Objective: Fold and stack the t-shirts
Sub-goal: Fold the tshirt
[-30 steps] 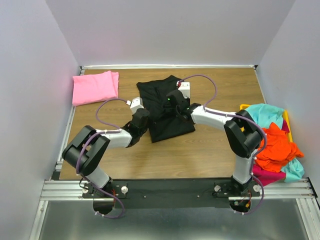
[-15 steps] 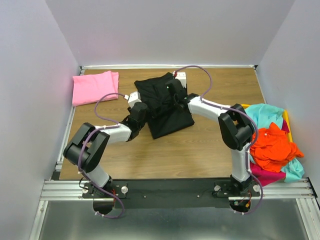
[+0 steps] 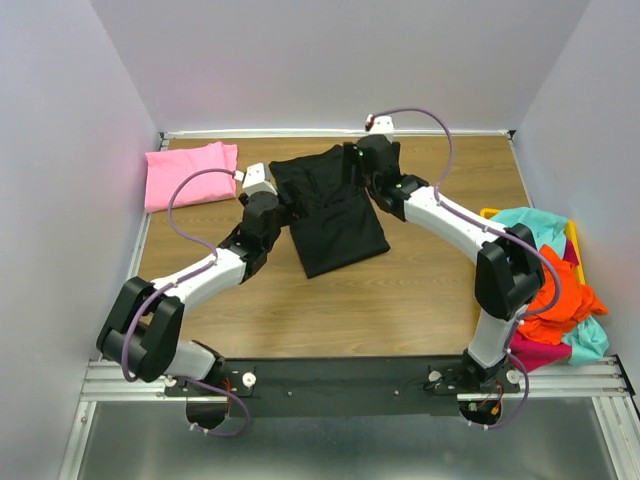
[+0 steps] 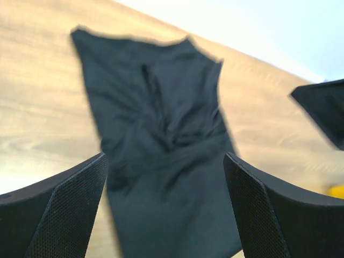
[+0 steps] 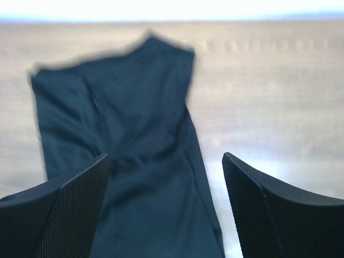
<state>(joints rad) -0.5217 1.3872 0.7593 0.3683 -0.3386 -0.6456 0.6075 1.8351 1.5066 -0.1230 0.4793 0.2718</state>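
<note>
The black t-shirt lay flat near the middle of the surface, toward its far side. It was a long panel, about as wide at the far end as at the near end, with a crumpled ridge running down its middle in both wrist views. A second earlier both arms had been low over its centre with their jaws shut. By this moment the left jaws and right jaws had both sprung wide apart and held nothing. They had drawn back toward the garment's far end, the left just off its left edge and the right over its far right corner. The cloth had been pulled slightly farther away and straightened.

This read as a fold laid down and released. The panel looked too long to stack as it was, so another fold across its length probably remained. The pink t-shirt sat folded in the far left corner, well apart from the black one, the likely place for the stack. The teal, orange and magenta t-shirts were heaped untouched in the yellow bin at the right edge.
</note>
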